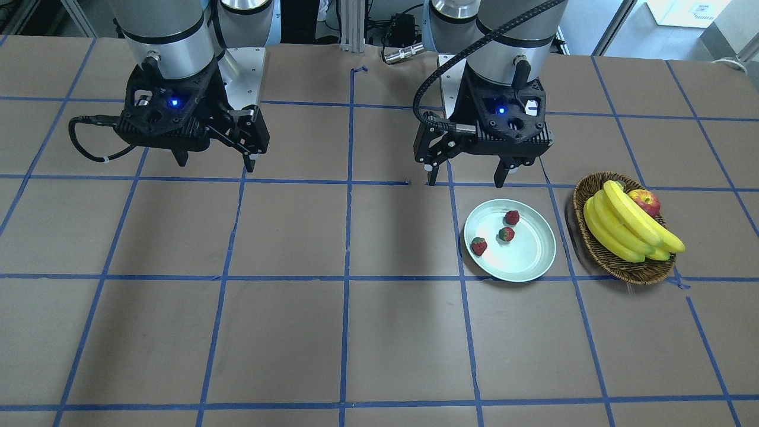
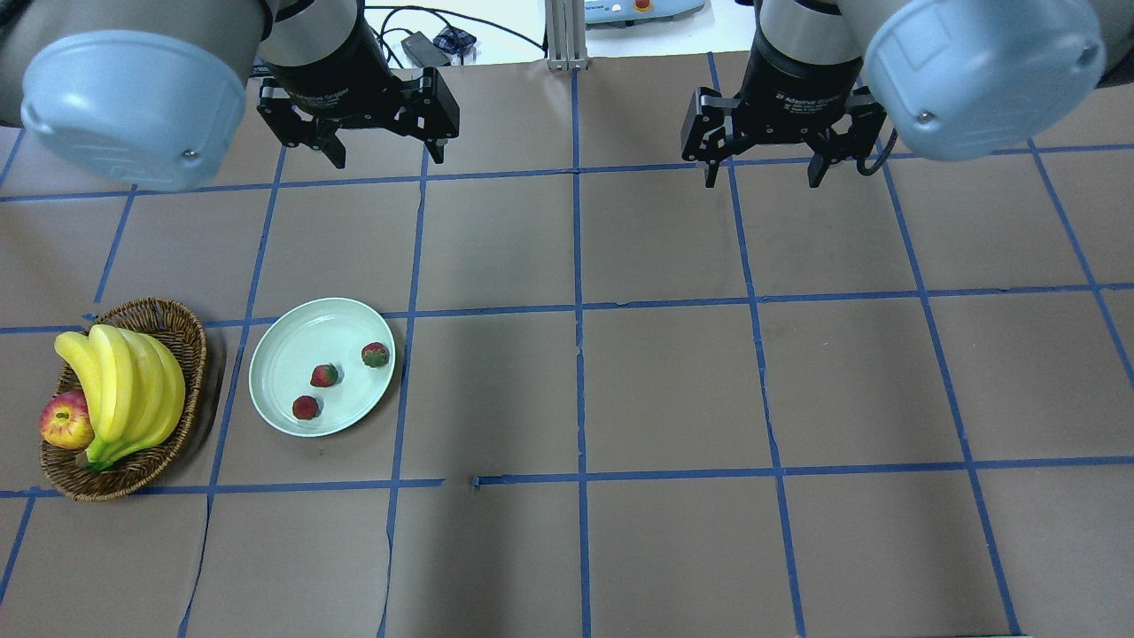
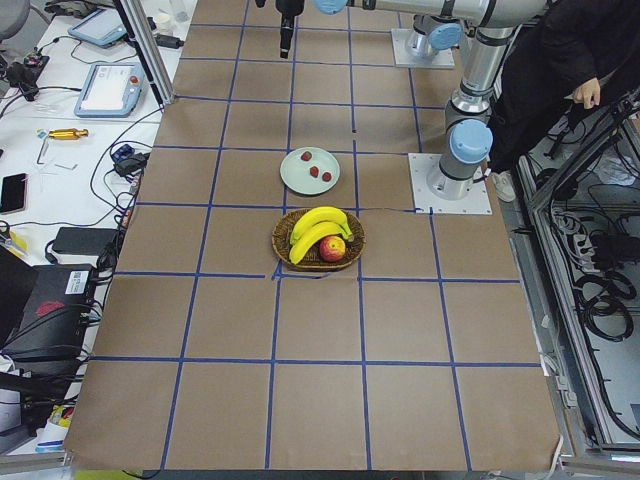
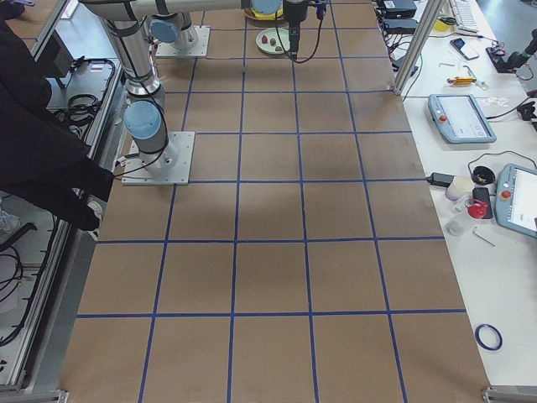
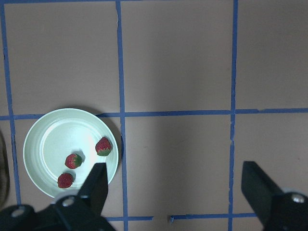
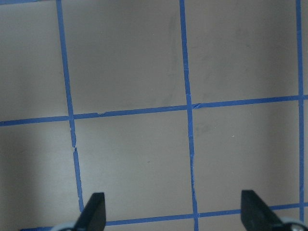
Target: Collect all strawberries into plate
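Three strawberries (image 2: 375, 354) (image 2: 324, 375) (image 2: 306, 408) lie inside the pale mint plate (image 2: 283, 354) on the table's left half. The front-facing view shows the same plate (image 1: 531, 261) with a strawberry (image 1: 512, 217) on it; the left wrist view also shows the plate (image 5: 43, 144) with a strawberry (image 5: 103, 146). My left gripper (image 2: 381, 146) hangs open and empty high above the table, behind the plate. My right gripper (image 2: 762, 173) is likewise open and empty, raised over bare table on the right. In the front-facing view they appear mirrored, the left gripper (image 1: 468, 172) on the right and the right gripper (image 1: 213, 160) on the left.
A brown wicker basket (image 2: 173, 332) with bananas (image 2: 124, 390) and a red-yellow apple (image 2: 66, 421) sits left of the plate. Blue tape lines grid the brown table. A person in dark clothes (image 3: 560, 70) stands behind the robot bases.
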Controlling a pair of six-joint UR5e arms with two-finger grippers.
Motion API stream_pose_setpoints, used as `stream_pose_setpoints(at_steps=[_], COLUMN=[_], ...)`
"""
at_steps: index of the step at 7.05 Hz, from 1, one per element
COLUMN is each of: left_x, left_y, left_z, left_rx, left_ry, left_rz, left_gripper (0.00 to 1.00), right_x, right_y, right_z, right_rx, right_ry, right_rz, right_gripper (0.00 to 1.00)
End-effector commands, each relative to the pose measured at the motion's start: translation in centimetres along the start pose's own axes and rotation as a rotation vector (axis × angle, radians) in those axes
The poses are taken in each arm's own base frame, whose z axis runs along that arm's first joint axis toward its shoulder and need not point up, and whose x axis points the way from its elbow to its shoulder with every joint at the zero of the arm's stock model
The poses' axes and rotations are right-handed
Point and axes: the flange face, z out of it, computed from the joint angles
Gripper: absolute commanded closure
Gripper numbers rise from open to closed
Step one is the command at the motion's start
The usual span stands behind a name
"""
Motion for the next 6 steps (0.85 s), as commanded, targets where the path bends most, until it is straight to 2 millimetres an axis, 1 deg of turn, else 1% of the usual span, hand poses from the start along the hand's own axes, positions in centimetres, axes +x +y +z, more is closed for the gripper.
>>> stream_pose_setpoints(at_steps=[1, 6], left_x=[-0.20, -0.71], left_y=[0.71, 0.50], left_z=[0.80, 0.66], left_rx=[-0.015, -0.008], left_ry=[-0.008, -0.028], left_rz=[-0.003, -0.012], left_gripper=[0.00, 0.00], right_x=[0.00, -0.08], right_y=[0.06, 0.07], right_z=[-0.05, 0.11], right_rx=[-0.001, -0.004], right_ry=[-0.001, -0.001], right_rz=[0.000, 0.000], right_gripper=[0.00, 0.00])
